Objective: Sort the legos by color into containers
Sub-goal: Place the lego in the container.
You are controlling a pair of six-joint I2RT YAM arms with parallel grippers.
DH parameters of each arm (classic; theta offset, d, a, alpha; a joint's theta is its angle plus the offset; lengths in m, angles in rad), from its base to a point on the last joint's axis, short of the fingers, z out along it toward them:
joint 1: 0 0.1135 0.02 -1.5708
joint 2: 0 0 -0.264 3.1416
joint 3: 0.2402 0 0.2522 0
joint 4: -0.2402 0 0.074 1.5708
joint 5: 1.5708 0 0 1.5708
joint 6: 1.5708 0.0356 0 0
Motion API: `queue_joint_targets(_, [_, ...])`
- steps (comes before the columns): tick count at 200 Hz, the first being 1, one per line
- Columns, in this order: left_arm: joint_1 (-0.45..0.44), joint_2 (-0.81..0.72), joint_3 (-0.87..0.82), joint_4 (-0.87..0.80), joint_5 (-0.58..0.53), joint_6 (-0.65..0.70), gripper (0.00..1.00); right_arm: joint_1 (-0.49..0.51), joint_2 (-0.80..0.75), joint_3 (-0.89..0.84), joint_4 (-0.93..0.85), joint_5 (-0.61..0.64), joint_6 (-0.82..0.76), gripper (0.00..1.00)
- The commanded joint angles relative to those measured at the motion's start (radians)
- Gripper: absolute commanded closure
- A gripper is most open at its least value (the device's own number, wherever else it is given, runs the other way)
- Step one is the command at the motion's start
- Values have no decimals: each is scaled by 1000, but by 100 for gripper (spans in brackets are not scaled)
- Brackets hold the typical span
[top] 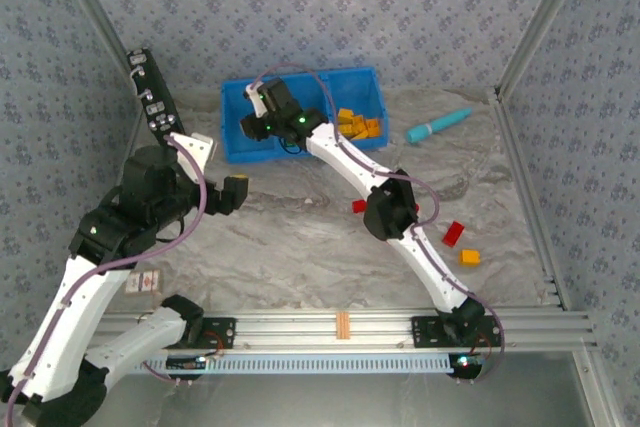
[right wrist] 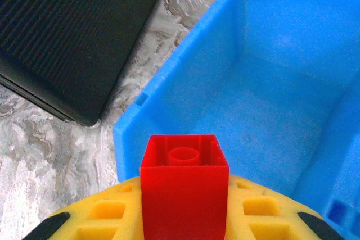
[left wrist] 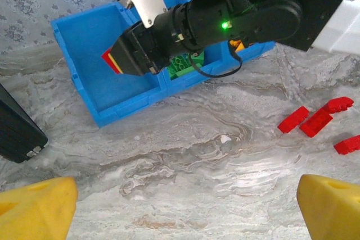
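1. In the top view, the right arm is stretching across the table (top: 300, 247). The right gripper (top: 260, 97) is hanging over the left compartment of the blue bin (top: 232, 125). Orange-yellow legos (top: 358, 125) are lying in the bin's right compartment. Two loose red legos (top: 453, 234) are lying on the table beside the right arm, with a single orange-yellow brick (top: 470, 257) near them. A teal pen (top: 438, 125) is lying to the right of the bin. The left gripper (top: 218, 169) is hovering over bare table on the near left side of the bin, apart from it. A black panel (top: 152, 97) is standing to the left of the bin.

2. In the left wrist view, the left gripper's two yellow fingertips (left wrist: 36, 206) are standing spread wide at the bottom corners, with nothing between them. Ahead, the right gripper is pinching a red lego (left wrist: 111, 60) above the empty left compartment. Green legos (left wrist: 183, 63) are lying in the middle compartment. More loose red legos are lying on the table at the right.

3. In the right wrist view, the right gripper's yellow fingers (right wrist: 109, 217) are pressing together on the red lego, which is standing upright between them. The left compartment's blue floor is lying bare beyond the lego, and the black panel is lying just beside the bin's outer wall.
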Motion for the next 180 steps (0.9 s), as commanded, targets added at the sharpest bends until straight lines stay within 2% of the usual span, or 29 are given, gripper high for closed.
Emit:
queue_joint_targets(1, [7, -10, 12, -1, 21, -22, 0, 13, 39, 11, 93, 51, -67, 82])
queue_joint_targets(56, [15, -1, 7, -3, 26, -34, 0, 12, 76, 18, 147, 116, -116, 81])
queue_joint_targets(114, [28, 14, 4, -2, 25, -29, 0, 4, 162, 67, 155, 165, -153, 70])
queue_joint_targets(139, [30, 28, 6, -1, 36, -31, 0, -5, 170, 67, 161, 157, -138, 62])
queue_joint_targets(151, [32, 31, 2, 3, 35, -32, 0, -8, 167, 68, 159, 143, -131, 54])
queue_joint_targets(180, [33, 43, 7, -7, 46, -42, 0, -10, 148, 67, 154, 116, -133, 41])
